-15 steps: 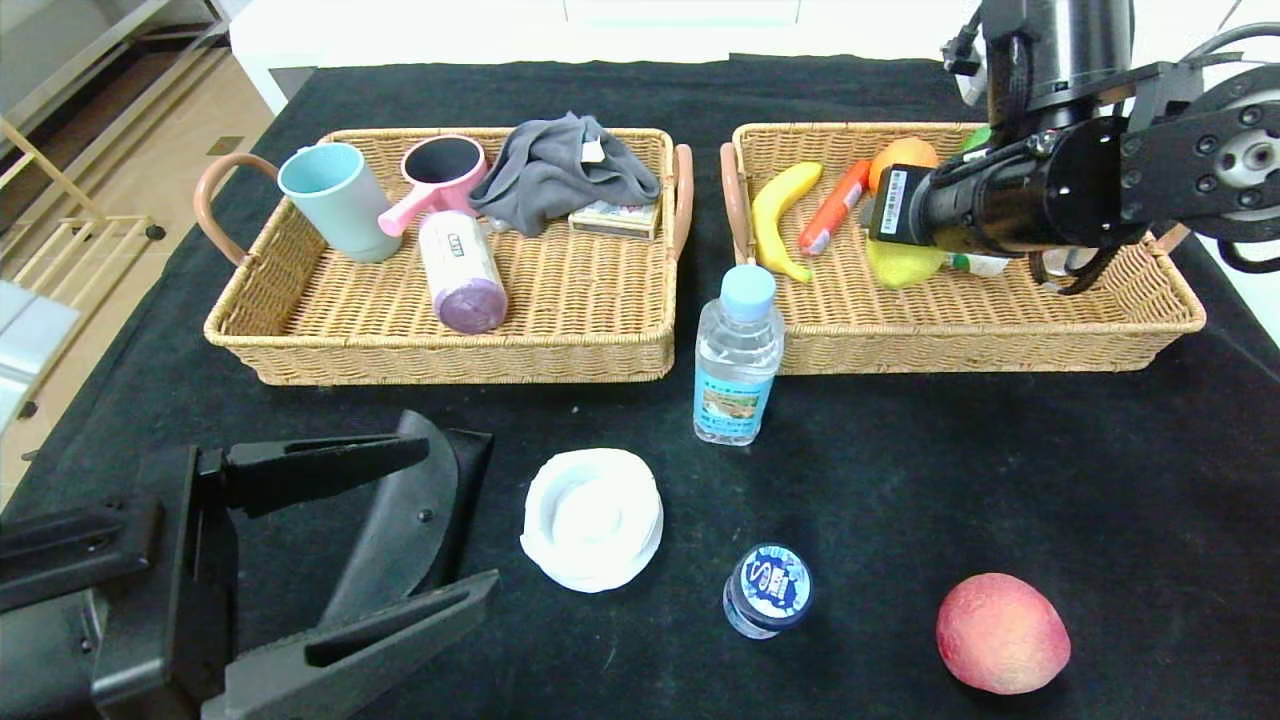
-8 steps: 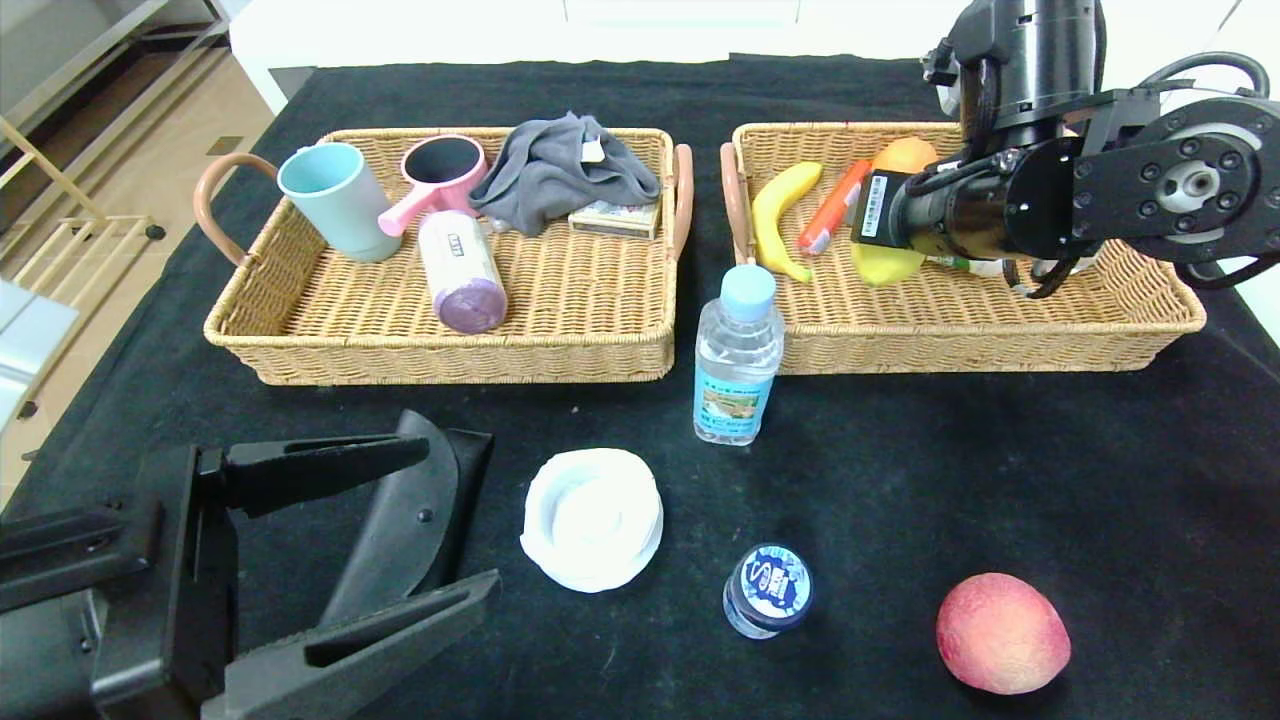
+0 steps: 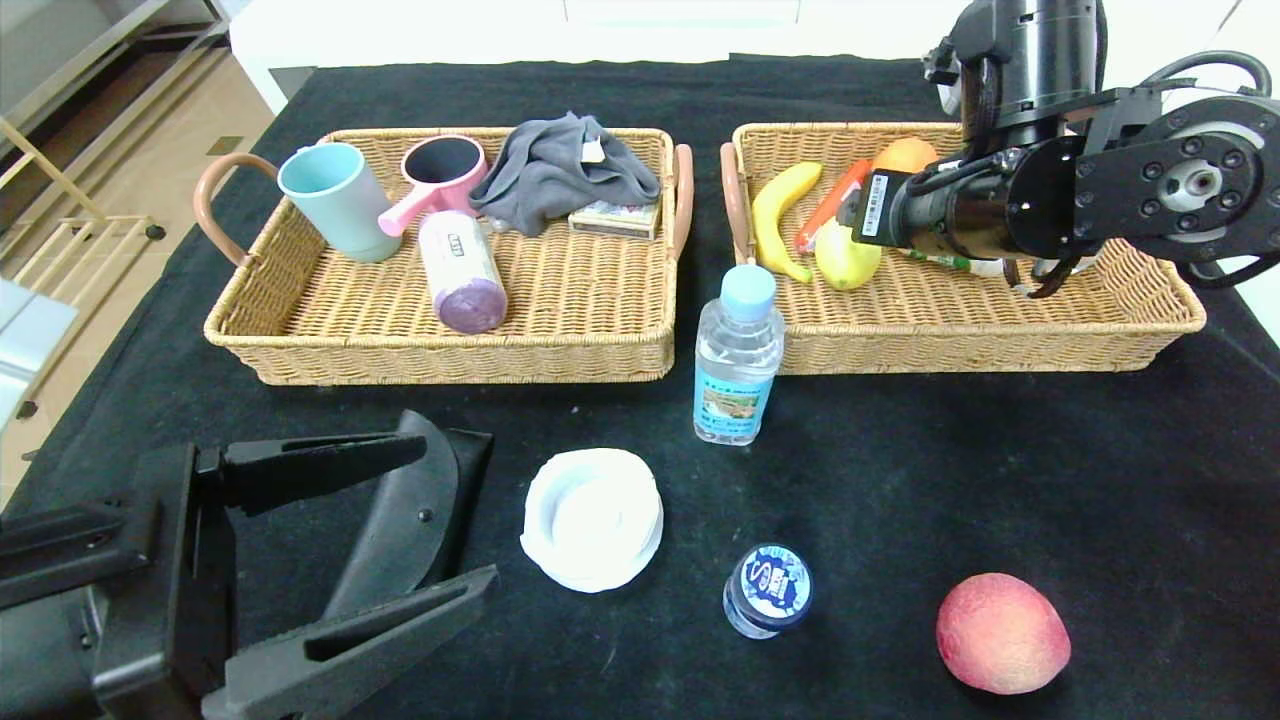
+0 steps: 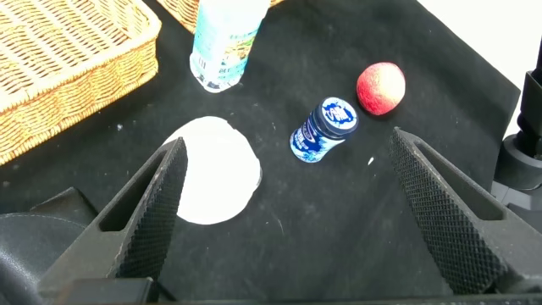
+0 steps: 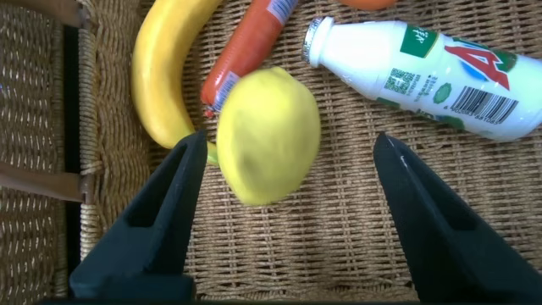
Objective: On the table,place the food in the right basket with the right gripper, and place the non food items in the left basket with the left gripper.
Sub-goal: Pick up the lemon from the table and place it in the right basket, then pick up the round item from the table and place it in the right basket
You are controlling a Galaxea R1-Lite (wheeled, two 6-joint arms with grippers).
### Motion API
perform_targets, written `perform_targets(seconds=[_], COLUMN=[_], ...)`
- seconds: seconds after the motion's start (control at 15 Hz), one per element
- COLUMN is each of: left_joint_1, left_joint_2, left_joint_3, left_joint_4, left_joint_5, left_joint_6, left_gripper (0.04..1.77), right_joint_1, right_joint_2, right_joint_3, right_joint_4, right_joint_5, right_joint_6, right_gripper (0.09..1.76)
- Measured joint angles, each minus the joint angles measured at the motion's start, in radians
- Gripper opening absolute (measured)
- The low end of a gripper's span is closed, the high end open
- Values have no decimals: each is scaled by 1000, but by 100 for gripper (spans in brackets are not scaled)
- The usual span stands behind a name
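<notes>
At the lower left of the head view, the left pincer (image 3: 400,525) is spread wide over the glasses case (image 3: 405,520). At the upper right, the lemon (image 3: 847,257) is let go into the right basket (image 3: 1000,320) by the right pincer (image 5: 288,212), fingers apart. Next, the peach (image 3: 1002,633) on the tabletop (image 3: 1000,470) probably needs fetching.

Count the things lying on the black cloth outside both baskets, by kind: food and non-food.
Food: 3 (clear water bottle with pale blue cap, small bottle with dark blue cap, red-pink peach)
Non-food: 2 (white round dish, flat black glasses case)
Total: 5
</notes>
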Motion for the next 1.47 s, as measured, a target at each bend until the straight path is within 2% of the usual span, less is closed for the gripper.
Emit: perform_targets(seconds=[0.27,0.6,1.07,1.47], left_joint_1=[1,6,20,29], left_joint_2=[0,3,11,13], left_joint_3=[0,-1,-2,-5], left_joint_4=[-2,0,0,-3], left_joint_5=[1,1,2,3], left_joint_6=[0,0,0,0], left_gripper=[172,172,172,172], right_joint_1=[0,13,65,112], right_joint_2=[-27,-148,-386,-545], right_joint_3=[4,52,321,543], right_joint_4=[22,248,320,362], right_joint_5=[0,2,-17,28], right_joint_6=[-24,-15,36,100], right_gripper=[155,162,167,169])
